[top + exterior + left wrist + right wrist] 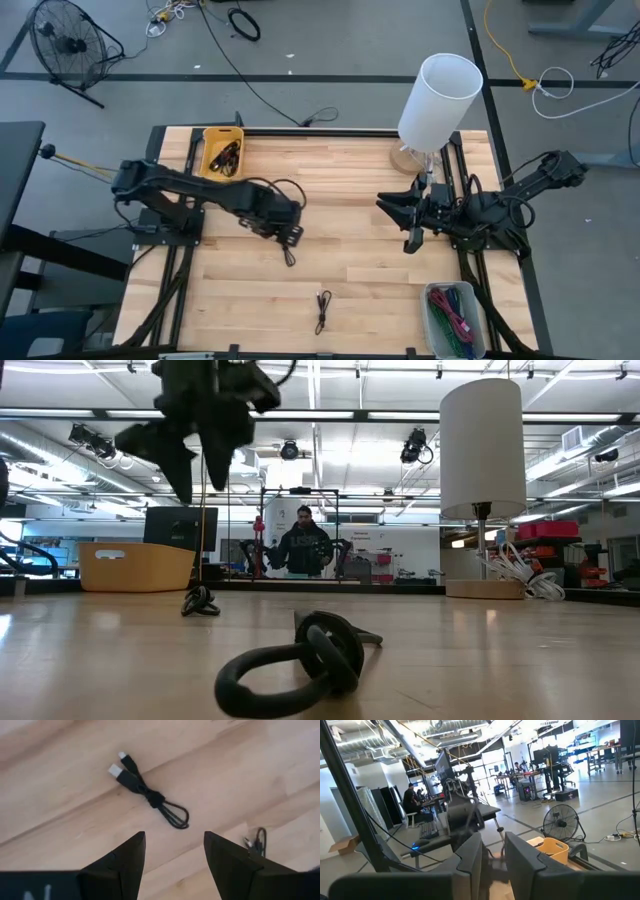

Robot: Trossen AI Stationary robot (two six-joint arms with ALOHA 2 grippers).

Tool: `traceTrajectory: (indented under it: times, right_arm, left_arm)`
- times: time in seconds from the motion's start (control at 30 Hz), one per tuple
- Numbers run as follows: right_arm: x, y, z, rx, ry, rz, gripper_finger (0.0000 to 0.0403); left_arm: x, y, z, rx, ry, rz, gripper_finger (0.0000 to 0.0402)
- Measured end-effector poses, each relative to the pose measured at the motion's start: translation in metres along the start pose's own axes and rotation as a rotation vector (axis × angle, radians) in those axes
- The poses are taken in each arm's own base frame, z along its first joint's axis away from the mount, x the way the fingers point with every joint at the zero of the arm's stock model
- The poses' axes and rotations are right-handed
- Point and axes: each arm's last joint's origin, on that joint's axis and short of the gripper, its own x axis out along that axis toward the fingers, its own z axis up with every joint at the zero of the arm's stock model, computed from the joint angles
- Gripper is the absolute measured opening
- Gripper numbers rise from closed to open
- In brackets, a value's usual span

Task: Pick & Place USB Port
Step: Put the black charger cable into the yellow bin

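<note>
The yellow bin held dark cables; the clear bin held coloured ones. The left gripper hung open and empty; the right gripper stood slightly parted, holding nothing.

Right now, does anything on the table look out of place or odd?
Nothing looks damaged or spilled. One bundled USB cable lies loose on the bare wood near the front edge, outside both the yellow bin and the clear bin. The left gripper hovers above another one farther back, fingers open.

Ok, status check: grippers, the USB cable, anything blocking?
Left gripper open, hovering above the farther USB cable, nothing held. Right gripper parked at the right side, empty. Cable lies bundled on bare table; nothing in the way.
</note>
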Motion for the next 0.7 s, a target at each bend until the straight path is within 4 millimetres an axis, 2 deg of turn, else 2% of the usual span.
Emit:
traceTrajectory:
  times: [0.13,0.37,0.7]
  right_arm:
    - [0.0,0.0,0.0,-0.001,0.0,0.0,0.0084]
    - [0.0,0.0,0.0,-0.002,0.001,0.0,0.0084]
    - [0.0,0.0,-0.002,-0.016,0.014,-0.002,0.0084]
  left_arm:
    - [0.025,-0.008,0.003,-0.006,0.035,0.019,0.0206]
    - [0.061,-0.008,0.003,-0.046,0.137,0.129,0.0206]
    - [0.09,-0.008,0.004,-0.072,0.169,0.182,0.0206]
